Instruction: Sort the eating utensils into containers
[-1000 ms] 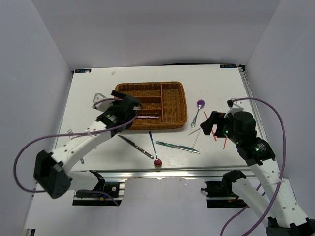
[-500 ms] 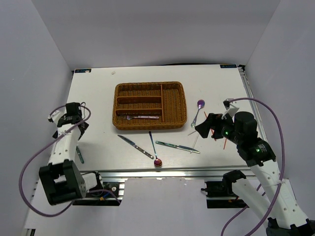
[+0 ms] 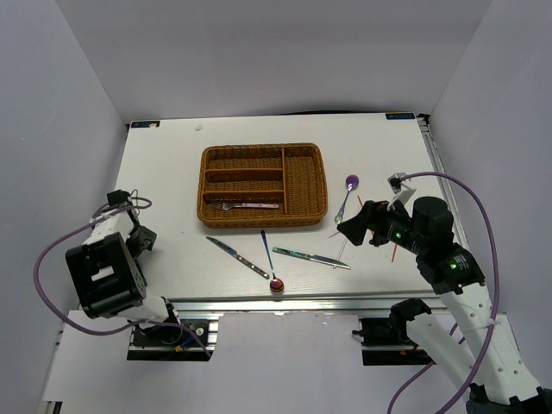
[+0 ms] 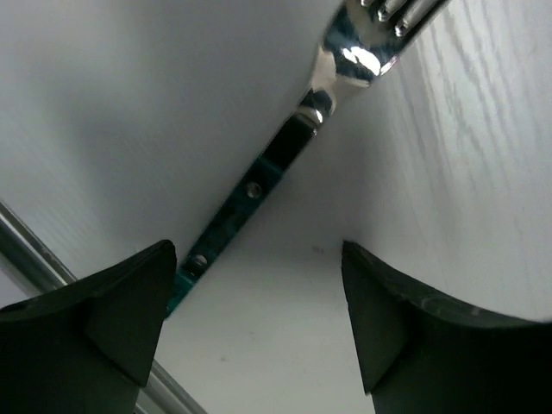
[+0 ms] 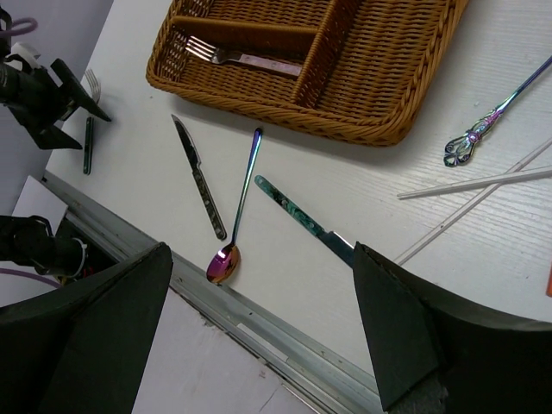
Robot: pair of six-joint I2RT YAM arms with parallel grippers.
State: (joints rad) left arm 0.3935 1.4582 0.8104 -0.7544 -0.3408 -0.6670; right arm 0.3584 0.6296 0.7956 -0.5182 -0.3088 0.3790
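**Open fingers by a fork near the table edge**

At the near left, the left gripper (image 4: 259, 293) hangs wide open and holds nothing. The green-handled fork (image 4: 289, 142) lies flat just ahead of it, close to the edge of the table (image 3: 172, 155). This fork is thin, so I think closing fingers may slip over it or push it off.

The wicker tray (image 3: 263, 148) has a second fork (image 3: 246, 206) in its near slot. Two knives (image 3: 237, 256) and a spoon (image 3: 269, 259) lie in front.

The right gripper (image 5: 261, 250) is open and empty near the white chopsticks (image 3: 343, 241). They could roll.
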